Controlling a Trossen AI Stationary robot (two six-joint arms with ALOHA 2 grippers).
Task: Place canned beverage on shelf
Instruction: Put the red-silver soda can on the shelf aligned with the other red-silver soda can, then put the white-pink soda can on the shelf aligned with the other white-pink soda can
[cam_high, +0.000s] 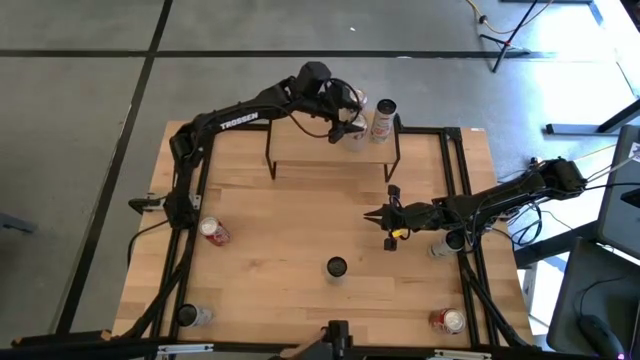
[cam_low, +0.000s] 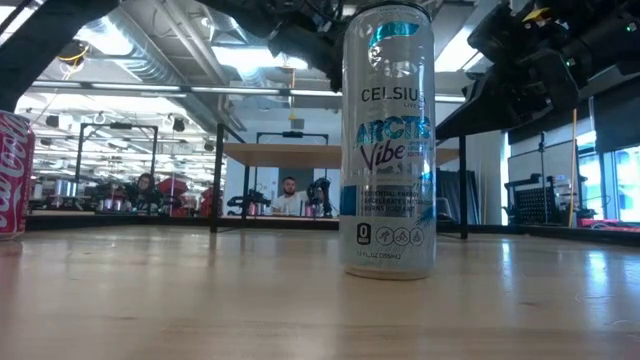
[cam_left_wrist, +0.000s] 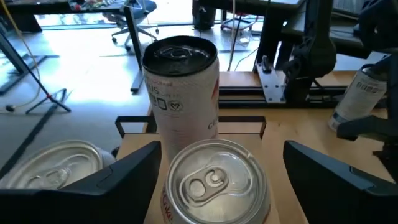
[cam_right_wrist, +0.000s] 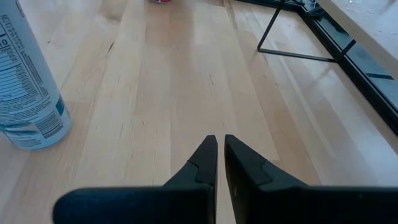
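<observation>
Cans are my job here, and the one in hand stands on the shelf (cam_high: 335, 148) at the table's (cam_high: 300, 235) far edge, beside a taller can (cam_left_wrist: 181, 87). My left gripper (cam_left_wrist: 214, 171) straddles the short can (cam_left_wrist: 214, 180), fingers spread apart and seemingly clear of its sides. I judge the release nearly done; I should lift straight up, not sideways, to avoid nudging either neighbour. My right gripper (cam_right_wrist: 217, 152) waits over mid-table, right side, fingers pressed together, empty.
</observation>
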